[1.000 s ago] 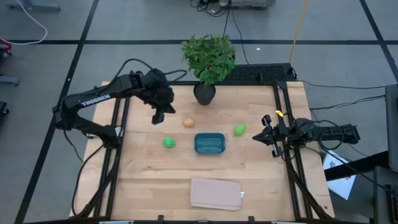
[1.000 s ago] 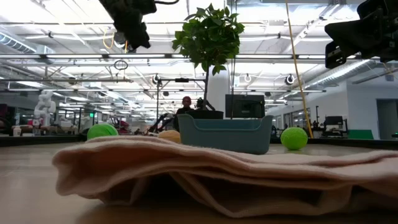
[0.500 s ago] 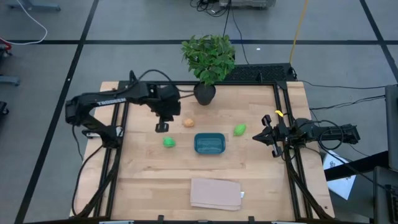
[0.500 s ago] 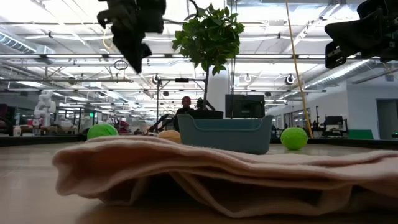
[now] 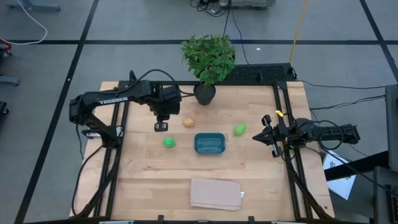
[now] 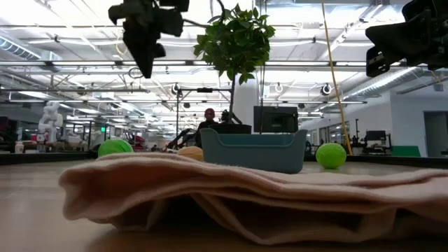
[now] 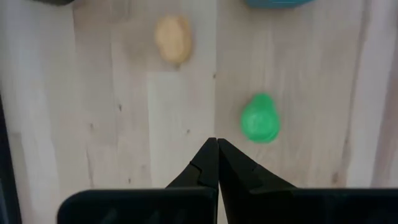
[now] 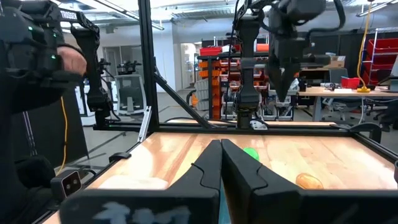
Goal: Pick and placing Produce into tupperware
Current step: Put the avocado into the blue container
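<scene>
Three pieces of produce lie on the wooden table: a green one [image 5: 168, 142], an orange-tan one [image 5: 188, 122] and a second green one [image 5: 239, 129]. The teal tupperware [image 5: 209, 143] stands between the two green pieces. My left gripper [image 5: 161, 126] hangs shut above the table, pointing down, just beyond the left green piece [image 7: 260, 118] and left of the orange-tan piece [image 7: 173, 38]. It holds nothing. My right gripper [image 5: 264, 134] waits shut and level at the table's right edge, right of the second green piece [image 8: 250, 152].
A potted plant [image 5: 208, 59] stands at the far middle of the table. A flat tan pad [image 5: 216, 193] lies near the front edge and fills the foreground of the low view [image 6: 245, 196]. Black frame rails [image 5: 118, 155] run along both sides.
My left gripper has come down a little and shifted toward the near edge, toward the left green piece. It has tipped from a slant to pointing almost straight down and has stayed shut. The produce and the tupperware have not moved.
</scene>
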You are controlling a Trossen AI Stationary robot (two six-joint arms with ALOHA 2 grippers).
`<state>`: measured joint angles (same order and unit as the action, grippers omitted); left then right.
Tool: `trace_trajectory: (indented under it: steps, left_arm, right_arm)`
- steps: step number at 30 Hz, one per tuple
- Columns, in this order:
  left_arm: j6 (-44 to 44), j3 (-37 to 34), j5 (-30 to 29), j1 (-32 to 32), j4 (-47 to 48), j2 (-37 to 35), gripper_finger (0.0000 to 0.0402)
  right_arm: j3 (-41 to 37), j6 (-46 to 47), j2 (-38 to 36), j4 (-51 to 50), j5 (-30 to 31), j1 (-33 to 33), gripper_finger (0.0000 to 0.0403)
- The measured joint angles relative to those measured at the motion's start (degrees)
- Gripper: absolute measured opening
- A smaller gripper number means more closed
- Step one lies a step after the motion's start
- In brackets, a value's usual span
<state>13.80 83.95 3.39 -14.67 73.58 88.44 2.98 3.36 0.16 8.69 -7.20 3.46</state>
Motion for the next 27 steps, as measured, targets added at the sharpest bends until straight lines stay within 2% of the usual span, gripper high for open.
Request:
trace_trajectory:
  steps: [4,16,27]
  left_arm:
    - [0.4,0.0,1.7,1.6,0.0,0.0,0.0001]
    - [-1.8,0.0,1.4,6.6,3.1,0.0,0.0001]
    - [-0.9,0.0,1.2,7.0,2.3,0.0,0.0014]
  right_arm:
    - [0.0,0.0,0.0,0.0,0.0,0.0,0.0000]
    - [0.0,0.0,0.0,0.0,0.1,0.0,0.0000]
    - [0.0,0.0,0.0,0.0,0.1,0.0,0.0000]
